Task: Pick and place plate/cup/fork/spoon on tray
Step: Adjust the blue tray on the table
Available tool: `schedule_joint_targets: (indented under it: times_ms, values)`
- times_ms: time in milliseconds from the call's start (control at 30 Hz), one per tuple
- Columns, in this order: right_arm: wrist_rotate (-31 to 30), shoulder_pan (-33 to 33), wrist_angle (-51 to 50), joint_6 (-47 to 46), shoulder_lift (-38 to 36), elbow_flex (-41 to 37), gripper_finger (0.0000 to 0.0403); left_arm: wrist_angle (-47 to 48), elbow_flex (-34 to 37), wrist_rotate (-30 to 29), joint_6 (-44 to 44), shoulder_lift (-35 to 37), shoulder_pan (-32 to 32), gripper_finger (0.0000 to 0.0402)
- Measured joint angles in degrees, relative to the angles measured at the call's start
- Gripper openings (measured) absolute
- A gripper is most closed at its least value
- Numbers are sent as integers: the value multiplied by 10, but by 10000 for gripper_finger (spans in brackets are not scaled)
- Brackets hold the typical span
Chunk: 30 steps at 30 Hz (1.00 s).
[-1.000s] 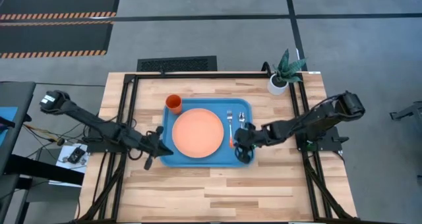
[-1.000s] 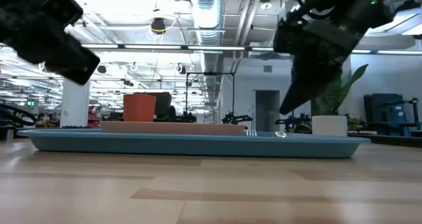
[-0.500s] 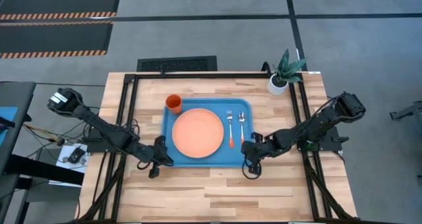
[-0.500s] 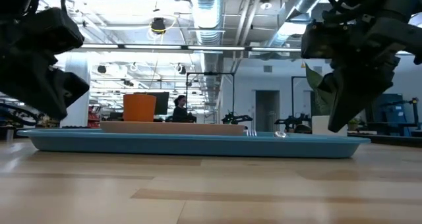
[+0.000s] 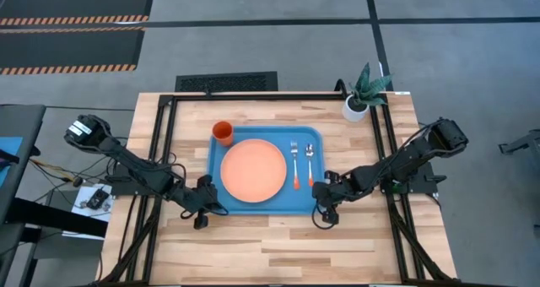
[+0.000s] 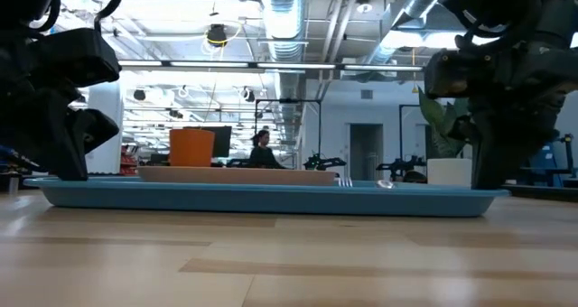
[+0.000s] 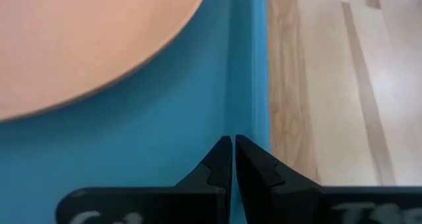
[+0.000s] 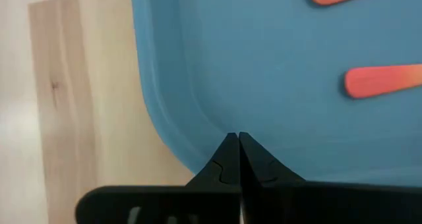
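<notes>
Now that the right gripper [image 5: 324, 213] has drawn back off the tray [image 5: 260, 208] to its near corner, fingers closed and empty like the left gripper [image 5: 201, 216], the plate [image 5: 252, 169], cup [image 5: 222, 133], fork [image 5: 294, 164] and spoon [image 5: 310, 162] all sit on it, so the task looks complete.

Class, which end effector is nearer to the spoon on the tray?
The right. The right end effector sits shut at the tray's front right corner, just below the spoon. The left end effector, also shut, is at the front left corner, beyond the plate.
</notes>
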<state>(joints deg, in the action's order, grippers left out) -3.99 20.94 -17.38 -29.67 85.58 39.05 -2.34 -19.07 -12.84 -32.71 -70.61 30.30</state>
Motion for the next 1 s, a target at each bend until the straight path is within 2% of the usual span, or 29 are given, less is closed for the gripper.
schedule_joint_targets:
  times_ms: [167, 633, 833, 1000]
  values:
    - [26, 0, -11, -2, 0, 1, 4, -17, 0, 6, -3, 0, 0, 6]
    - [27, 1, -37, -3, 0, 1, 4, -17, 0, 17, -13, 0, 1, 6]
    - [26, 1, -38, -3, 0, 0, 5, -10, 0, -23, -15, 0, 1, 6]
    - [26, 1, -38, -2, 0, 0, 5, -10, 0, -11, -16, 0, 2, 6]
